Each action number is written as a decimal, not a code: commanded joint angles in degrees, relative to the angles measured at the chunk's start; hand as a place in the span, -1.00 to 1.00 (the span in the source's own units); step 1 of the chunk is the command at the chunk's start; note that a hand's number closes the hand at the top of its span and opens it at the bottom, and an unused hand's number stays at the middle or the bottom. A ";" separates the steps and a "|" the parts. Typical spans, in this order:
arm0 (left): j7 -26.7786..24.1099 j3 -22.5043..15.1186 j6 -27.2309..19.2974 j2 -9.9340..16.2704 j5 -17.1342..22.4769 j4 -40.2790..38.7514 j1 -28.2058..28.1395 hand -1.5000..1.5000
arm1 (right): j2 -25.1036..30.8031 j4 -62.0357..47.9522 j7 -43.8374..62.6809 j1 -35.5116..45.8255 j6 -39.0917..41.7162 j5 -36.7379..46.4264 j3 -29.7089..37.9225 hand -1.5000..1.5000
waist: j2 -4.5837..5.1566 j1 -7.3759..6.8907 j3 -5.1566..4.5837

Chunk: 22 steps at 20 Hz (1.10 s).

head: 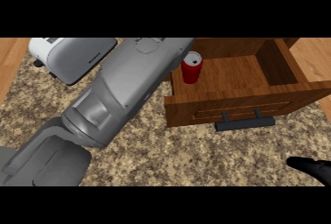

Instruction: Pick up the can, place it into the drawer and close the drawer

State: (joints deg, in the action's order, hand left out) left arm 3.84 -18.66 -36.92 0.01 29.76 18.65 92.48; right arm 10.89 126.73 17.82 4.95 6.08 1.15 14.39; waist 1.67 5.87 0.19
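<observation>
Red cylindrical can [191, 69] with a pale silver top: upright inside the open brown wooden drawer [245, 76], on the drawer's floor. Sits at the drawer's left side, close to the left wall, nearer the back than the front panel. Nothing gripping it, no hand on it.

Drawer pulled well out over the counter, with bare wooden floor stretching to the right of the can. Front panel faces the lower edge of the view and carries a dark grey bar handle [245, 123] on two short posts. Taller wooden walls at the back and right.

Large grey left forearm [123, 83] running diagonally from the lower left corner up to the top centre, across much of the counter. Upper end just beside the can and over the drawer's left edge; contact with the can impossible to judge. Left hand out of sight past the top of the view.

Black right hand [315, 169] only partly in view at the lower right corner, low over the counter, well apart from the drawer and the can. Open or closed: cannot tell.

Speckled beige stone counter [194, 153] beneath everything. White and grey rounded toaster [71, 54] at the upper left, partly behind the forearm.
</observation>
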 commanded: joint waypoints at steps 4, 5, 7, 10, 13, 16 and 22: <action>-1.74 1.20 -0.91 -0.01 3.33 -1.35 1.57 -1.00 | 5.59 -3.18 -3.66 5.20 2.16 10.05 -4.31 -1.00 | 0.62 -0.32 -0.03; -2.76 0.77 -0.44 -0.01 4.24 -0.09 -0.41 -1.00 | 5.53 -4.08 -3.80 4.72 1.69 12.18 -4.93 -1.00 | 0.12 -0.86 -0.06; -1.87 0.45 -0.70 -0.01 5.06 0.48 0.86 -1.00 | 6.52 -7.25 -5.38 7.57 1.53 16.33 -7.49 -1.00 | 0.05 -1.63 -0.05; -3.91 1.17 -1.46 -0.01 6.31 0.15 0.38 -1.00 | 8.06 -8.74 -5.40 8.69 1.18 23.40 -11.12 -1.00 | 0.06 -1.43 -0.08; -5.72 1.43 -0.16 -0.01 5.62 -1.78 -0.11 -1.00 | 8.79 -11.88 -5.86 11.96 0.47 28.01 -13.62 -1.00 | -0.09 -2.81 -0.11; -4.62 0.06 -0.61 -0.01 5.40 -0.99 0.87 -1.00 | 8.37 -20.34 -11.95 11.32 -2.00 32.64 -15.68 -1.00 | -0.47 -3.44 -0.04; -5.65 0.89 1.66 0.70 4.32 -2.44 -0.64 -1.00 | 6.67 -34.94 -16.14 15.84 -8.85 43.54 -20.72 -1.00 | -0.69 -5.92 -0.12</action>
State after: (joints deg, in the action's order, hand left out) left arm -0.97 -17.92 -36.95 0.14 34.70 16.79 93.57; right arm 17.82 99.75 5.20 19.56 0.88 38.69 -3.90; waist 1.23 1.36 0.10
